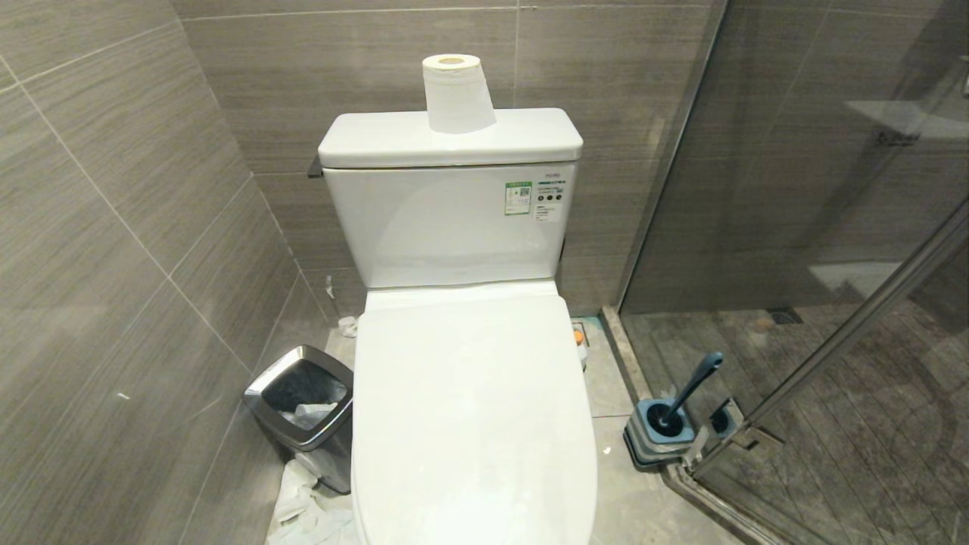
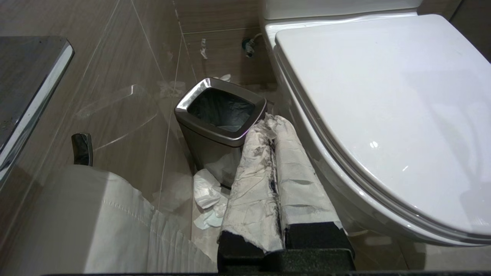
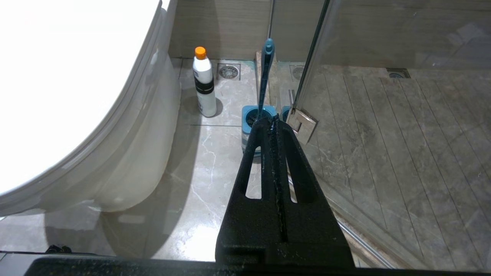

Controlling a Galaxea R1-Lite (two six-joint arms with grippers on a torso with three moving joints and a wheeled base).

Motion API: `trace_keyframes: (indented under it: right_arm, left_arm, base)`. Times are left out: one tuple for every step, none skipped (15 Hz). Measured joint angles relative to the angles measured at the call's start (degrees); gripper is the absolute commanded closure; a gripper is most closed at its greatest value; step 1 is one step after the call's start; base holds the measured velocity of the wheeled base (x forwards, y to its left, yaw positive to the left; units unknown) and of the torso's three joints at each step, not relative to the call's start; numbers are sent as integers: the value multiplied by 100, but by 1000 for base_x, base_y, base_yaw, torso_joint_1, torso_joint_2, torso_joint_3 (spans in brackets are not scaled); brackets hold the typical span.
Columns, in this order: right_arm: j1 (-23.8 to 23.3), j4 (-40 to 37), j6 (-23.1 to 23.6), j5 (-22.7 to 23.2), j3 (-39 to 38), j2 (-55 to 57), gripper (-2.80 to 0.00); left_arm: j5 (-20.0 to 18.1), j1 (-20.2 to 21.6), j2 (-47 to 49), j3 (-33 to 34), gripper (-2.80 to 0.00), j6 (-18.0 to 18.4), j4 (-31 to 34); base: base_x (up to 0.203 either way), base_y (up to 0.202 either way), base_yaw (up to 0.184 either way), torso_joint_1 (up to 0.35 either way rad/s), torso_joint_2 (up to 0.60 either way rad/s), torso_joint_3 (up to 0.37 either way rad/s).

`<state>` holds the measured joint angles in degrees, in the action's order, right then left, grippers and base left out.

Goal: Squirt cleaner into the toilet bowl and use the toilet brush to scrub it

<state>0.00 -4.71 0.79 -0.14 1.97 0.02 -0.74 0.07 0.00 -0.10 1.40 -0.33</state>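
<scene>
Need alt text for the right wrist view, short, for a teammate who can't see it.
The right gripper, shut and empty, hangs over the floor, pointing at the toilet brush upright in its blue holder. The cleaner bottle stands beside the closed toilet.

My left gripper (image 2: pixel 273 126) fills the lower centre of its wrist picture: two long fingers wrapped in crumpled white paper smudged with black, on rough black blocks. My right gripper (image 3: pixel 273 122), lower centre of its picture, is bare: two textured matte-black triangular fingers (image 3: pixel 303 199), each cut with a long slot, rising from a black base.
</scene>
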Motion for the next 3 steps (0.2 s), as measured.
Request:
trace_keyframes:
  right_arm:
    - [0, 2, -38, -2, 4, 0, 0]
    - [0, 5, -89, -2, 4, 0, 0]
    - [0, 5, -101, -5, 3, 0, 0]
  left_arm:
    - [0, 0, 0, 0, 0, -1, 2]
    - [3, 0, 0, 0, 0, 2, 2]
    - [4, 0, 0, 0, 0, 2, 1]
  base:
    - [0, 0, 0, 0, 0, 0]
    - [0, 0, 0, 0, 0, 0]
    - [0, 0, 0, 0, 0, 0]
